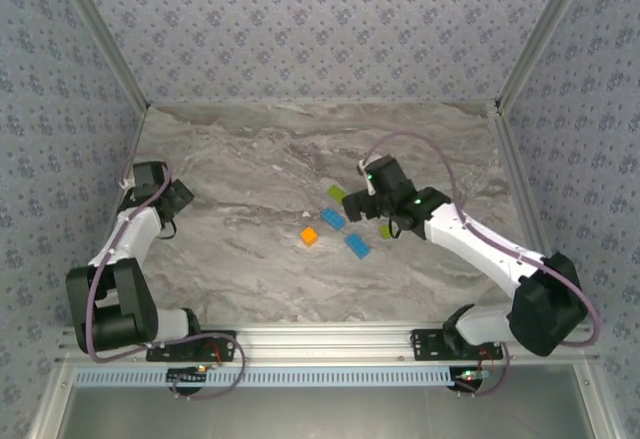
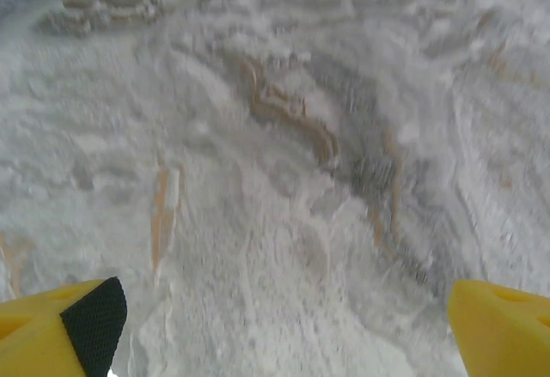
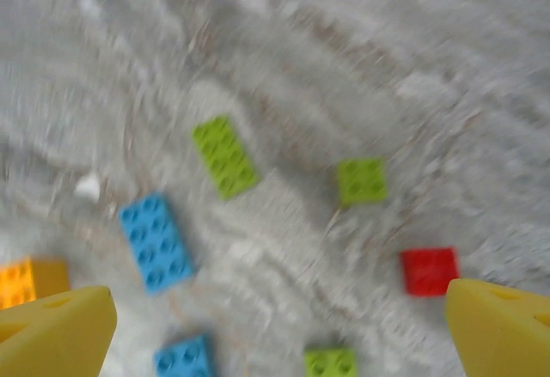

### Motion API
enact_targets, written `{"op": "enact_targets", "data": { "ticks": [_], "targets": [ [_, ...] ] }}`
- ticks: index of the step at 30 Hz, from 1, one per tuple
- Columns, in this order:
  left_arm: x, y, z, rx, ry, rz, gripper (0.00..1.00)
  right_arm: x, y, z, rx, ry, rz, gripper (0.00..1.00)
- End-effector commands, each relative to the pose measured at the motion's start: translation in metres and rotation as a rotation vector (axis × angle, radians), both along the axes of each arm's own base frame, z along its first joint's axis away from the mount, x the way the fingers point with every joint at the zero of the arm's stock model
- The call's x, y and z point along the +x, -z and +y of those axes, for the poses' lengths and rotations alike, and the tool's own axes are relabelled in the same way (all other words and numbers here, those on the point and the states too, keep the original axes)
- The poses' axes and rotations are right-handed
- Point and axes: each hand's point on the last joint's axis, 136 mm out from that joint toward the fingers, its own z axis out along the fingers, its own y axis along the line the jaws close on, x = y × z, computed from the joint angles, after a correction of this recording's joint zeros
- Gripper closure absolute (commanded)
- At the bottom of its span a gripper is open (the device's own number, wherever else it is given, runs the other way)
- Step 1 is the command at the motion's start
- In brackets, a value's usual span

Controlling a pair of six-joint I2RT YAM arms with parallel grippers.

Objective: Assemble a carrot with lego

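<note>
The top external camera looks steeply down from high above and behind the near edge of the grey marbled tabletop [image 1: 250,159], taking in its whole surface. The left wrist camera sits close over a patch near that tabletop's left edge. The right wrist camera, blurred, looks closely down on the small studded plastic bricks [image 3: 155,240] right of the tabletop's middle, which the top view shares.

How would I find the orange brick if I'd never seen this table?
Start at the grey marble table and look near its middle, where small bricks lie scattered. The orange brick sits at the left edge of that bunch, beside a blue brick. It is the only orange one.
</note>
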Motion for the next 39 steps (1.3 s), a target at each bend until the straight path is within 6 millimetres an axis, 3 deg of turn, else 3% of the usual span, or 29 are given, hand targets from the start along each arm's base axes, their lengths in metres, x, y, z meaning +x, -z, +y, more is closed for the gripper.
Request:
{"op": "enact_targets", "data": {
  "ticks": [1, 4, 7, 11, 17, 23, 32, 39],
  "targets": [
    [-0.005, -0.018, -0.005, -0.008, 0.033, 0.011, 0.02, -0.018, 0.019, 0.010, -0.050, -0.095, 0.070, 0.01],
    [-0.012, -0.017, -0.001, 0.008, 0.019, 0.052, 0.02, -0.015, 0.030, 0.024, -0.064, -0.154, 0.109, 0.04],
    [-0.001, -0.013, -0.013, -0.056, 0.062, 0.033, 0.02, -0.007, 0.047, 0.035, -0.130, -0.210, 0.159, 0.08],
    [0.000, -0.011, -0.014, -0.085, 0.035, 0.041, 0.02, 0.002, 0.080, 0.044, -0.208, -0.267, 0.240, 0.17],
    [0.002, -0.024, -0.018, -0.091, 0.048, -0.049, 0.08, 0.013, 0.098, 0.065, -0.198, -0.333, 0.282, 0.24],
    [0.003, -0.037, -0.019, -0.082, 0.057, -0.098, 0.09, 0.014, 0.109, 0.075, -0.174, -0.366, 0.311, 0.29],
    [0.005, -0.028, -0.019, -0.088, 0.062, -0.076, 0.09, 0.026, 0.122, 0.076, -0.189, -0.368, 0.339, 0.47],
    [0.007, -0.028, -0.019, -0.090, 0.066, -0.080, 0.10, 0.026, 0.126, 0.072, -0.189, -0.369, 0.358, 0.49]
  ]
}}
